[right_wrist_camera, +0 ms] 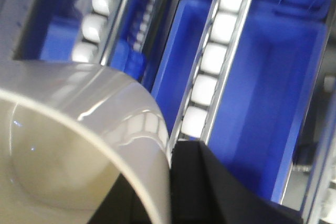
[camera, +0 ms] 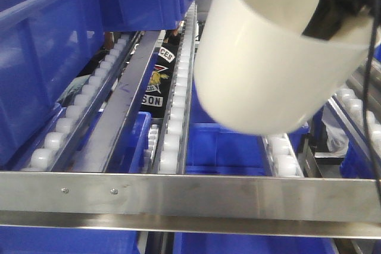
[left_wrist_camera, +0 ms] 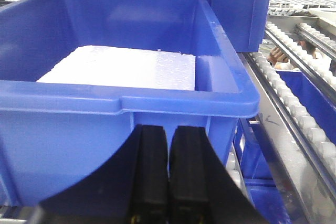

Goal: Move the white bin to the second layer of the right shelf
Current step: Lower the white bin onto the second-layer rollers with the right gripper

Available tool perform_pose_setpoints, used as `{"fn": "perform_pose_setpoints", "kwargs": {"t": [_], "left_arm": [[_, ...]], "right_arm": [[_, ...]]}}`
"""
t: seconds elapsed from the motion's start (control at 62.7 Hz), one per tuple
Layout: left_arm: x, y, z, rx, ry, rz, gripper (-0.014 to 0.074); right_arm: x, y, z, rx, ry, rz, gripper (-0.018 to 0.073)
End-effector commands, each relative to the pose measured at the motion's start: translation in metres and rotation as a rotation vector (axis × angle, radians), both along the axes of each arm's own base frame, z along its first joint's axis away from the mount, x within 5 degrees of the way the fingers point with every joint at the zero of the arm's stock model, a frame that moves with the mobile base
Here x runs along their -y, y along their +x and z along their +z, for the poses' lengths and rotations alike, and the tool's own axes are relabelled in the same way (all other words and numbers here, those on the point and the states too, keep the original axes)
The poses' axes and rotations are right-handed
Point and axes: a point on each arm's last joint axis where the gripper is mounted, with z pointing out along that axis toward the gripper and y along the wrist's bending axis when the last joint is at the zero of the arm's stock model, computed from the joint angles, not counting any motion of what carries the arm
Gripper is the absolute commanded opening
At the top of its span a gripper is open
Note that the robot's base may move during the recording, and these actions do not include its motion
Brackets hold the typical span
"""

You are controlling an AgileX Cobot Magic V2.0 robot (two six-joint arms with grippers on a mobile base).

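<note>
The white bin (camera: pixel 262 69) hangs in the air, tilted, over the right shelf second layer (camera: pixel 178 197), above the roller tracks (camera: pixel 178 105) and behind the steel front rail (camera: pixel 250 193). Its base points down twd the rail side, not touching rollers as far as front view shows. The right gripper (camera: pixel 333 1) is at the bin's top rim, upper right of front view; black, partly cut off by frame edge. In the right wrist view the bin (right_wrist_camera: pixel 94 145) rim sits just beside a black finger (right_wrist_camera: pixel 210 187), wall pinched at the rim, so jaws are closed onto the bin edge w/ one finger outside; inner finger mostly hidden. Below it, white rollers (right_wrist_camera: pixel 210 56) run diagonally over blue crates (right_wrist_camera: pixel 262 93).

Left gripper (left_wrist_camera: pixel 168 182): jaws pressed together, nothing between them, only a thin seam showing. It sits just in front of a blue crate (left_wrist_camera: pixel 105 145) that has a white foam slab (left_wrist_camera: pixel 121 66) inside. Another blue crate (left_wrist_camera: pixel 210 3) stands behind it. More roller tracks (left_wrist_camera: pixel 294 103) run to the right.

Front view, left side: big blue crates (camera: pixel 53 46) resting on the rollers.
</note>
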Motion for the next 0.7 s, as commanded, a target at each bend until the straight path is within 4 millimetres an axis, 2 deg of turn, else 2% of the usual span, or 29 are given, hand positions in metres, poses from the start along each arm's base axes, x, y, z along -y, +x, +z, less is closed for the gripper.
{"fn": "perform_pose_setpoints", "kwargs": {"t": [0.0,0.239,0.495,0.686], "left_arm": [[0.000,0.001,-0.005,0.050,-0.025,0.000,0.0085],[0.000,0.001,-0.005,0.050,-0.025,0.000,0.0085],[0.000,0.001,-0.005,0.050,-0.025,0.000,0.0085],[0.000,0.001,-0.005,0.050,-0.025,0.000,0.0085]], "right_arm": [[-0.002,0.008,0.017,0.099,0.042,-0.016,0.0055],[-0.008,0.027,-0.006,0.062,0.025,-0.025,0.0055],[-0.017,0.046,-0.011,0.014,0.012,-0.011,0.0055],[-0.025,0.051,-0.023,-0.017,-0.003,0.010,0.0055]]}}
